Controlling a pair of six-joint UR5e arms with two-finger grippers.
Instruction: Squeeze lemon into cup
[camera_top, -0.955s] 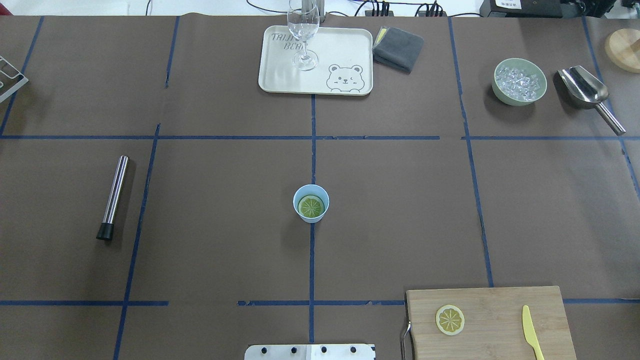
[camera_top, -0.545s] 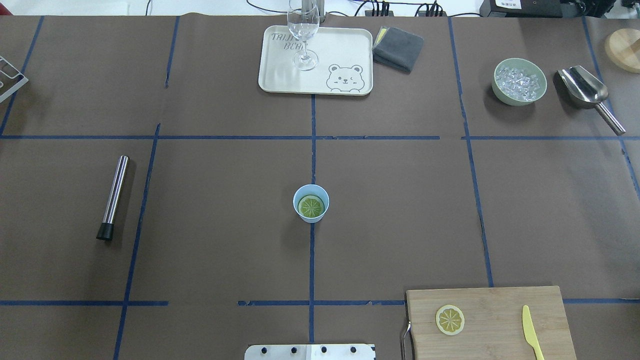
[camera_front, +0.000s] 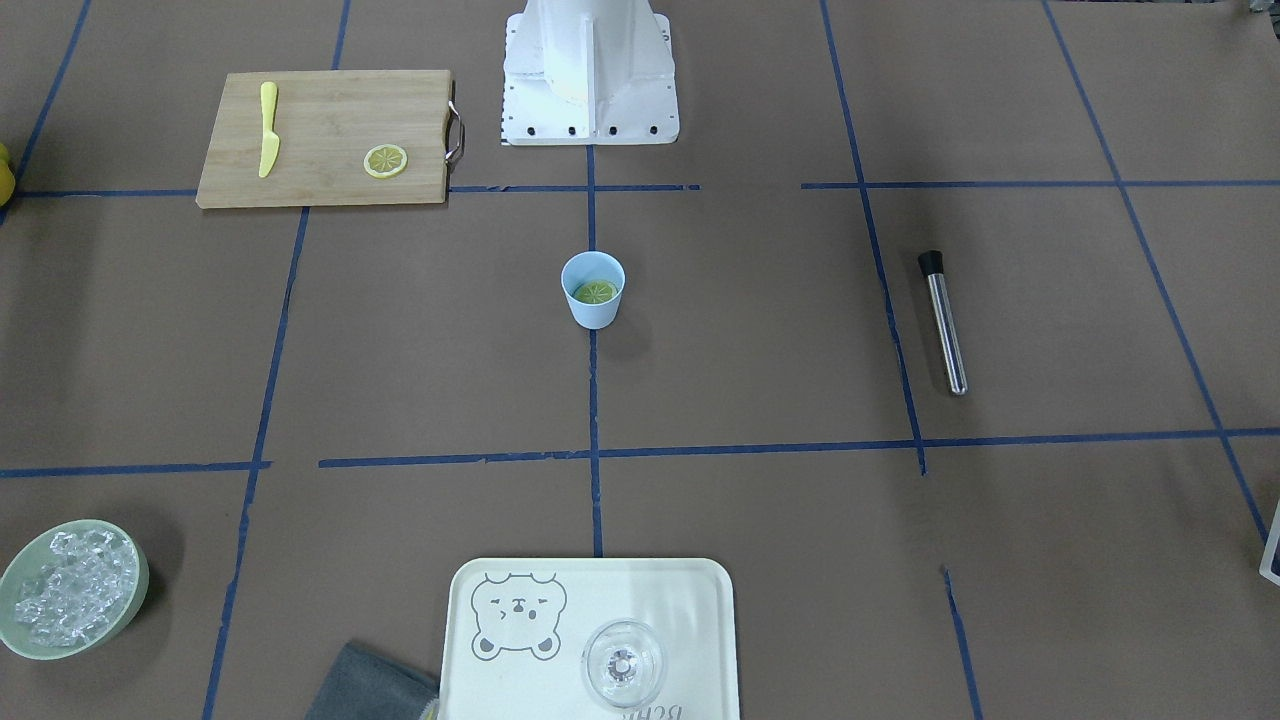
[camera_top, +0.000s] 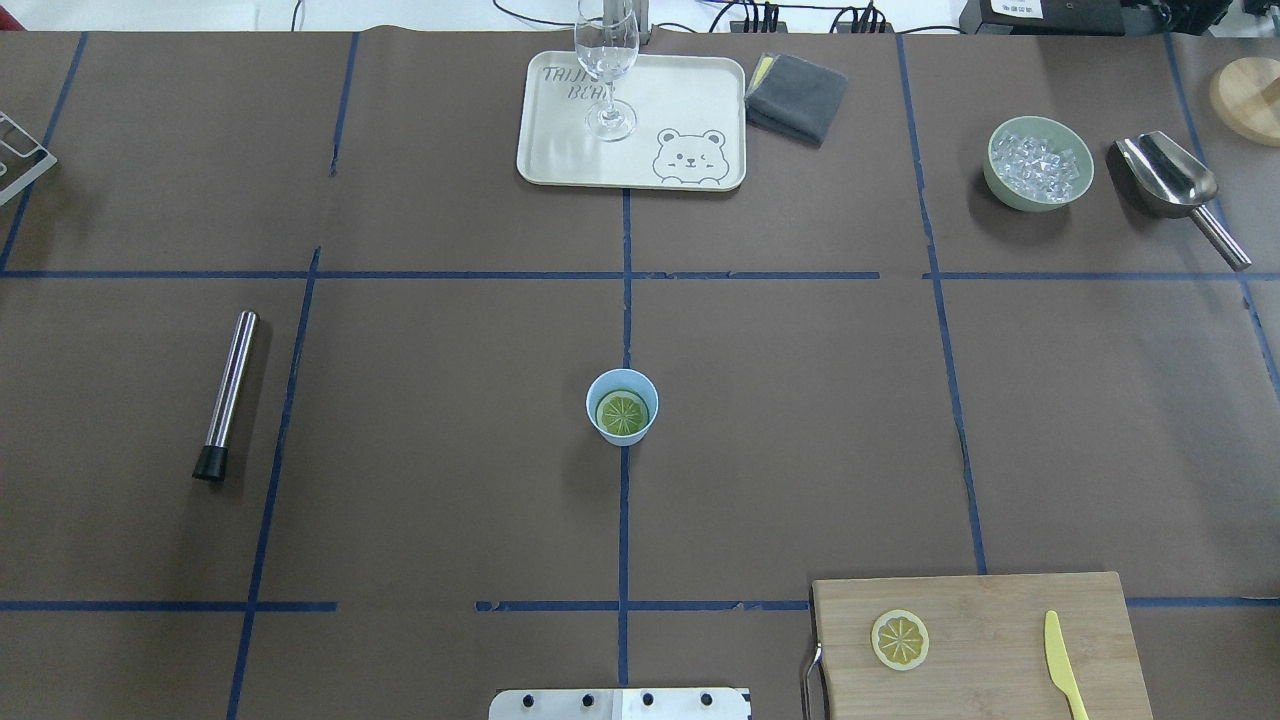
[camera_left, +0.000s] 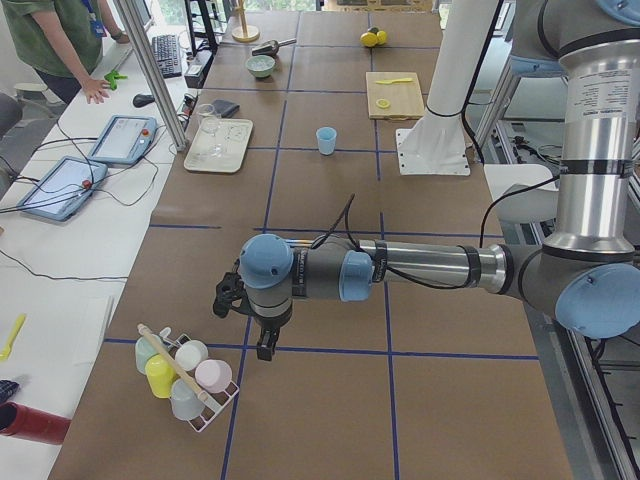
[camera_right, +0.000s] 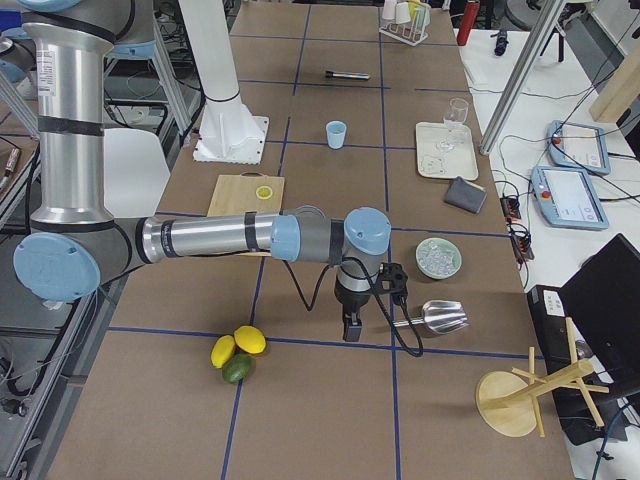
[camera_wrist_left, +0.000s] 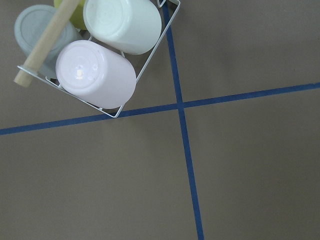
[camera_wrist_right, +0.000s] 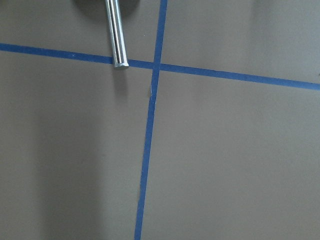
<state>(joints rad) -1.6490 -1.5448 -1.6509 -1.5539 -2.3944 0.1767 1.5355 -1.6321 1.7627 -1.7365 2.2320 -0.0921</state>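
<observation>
The light-blue cup (camera_top: 622, 406) stands upright at the table's middle, also in the front-facing view (camera_front: 593, 289). One lemon slice (camera_top: 622, 413) lies flat inside it. A second lemon slice (camera_top: 900, 639) lies on the wooden cutting board (camera_top: 1000, 610) at the near right. Neither gripper shows in the overhead or front-facing views. My left gripper (camera_left: 263, 345) hangs over the table's far left end beside a cup rack (camera_left: 185, 375); I cannot tell whether it is open. My right gripper (camera_right: 350, 328) hangs over the right end near the scoop's handle; I cannot tell its state either.
A yellow knife (camera_top: 1064, 665) lies on the board. A tray (camera_top: 690, 100) with a clear glass (camera_top: 606, 70) and a grey cloth (camera_top: 797, 96) sit at the back. A green bowl of ice (camera_top: 1038, 163) and a steel scoop (camera_top: 1175, 185) are at back right. A steel muddler (camera_top: 227, 392) lies at left.
</observation>
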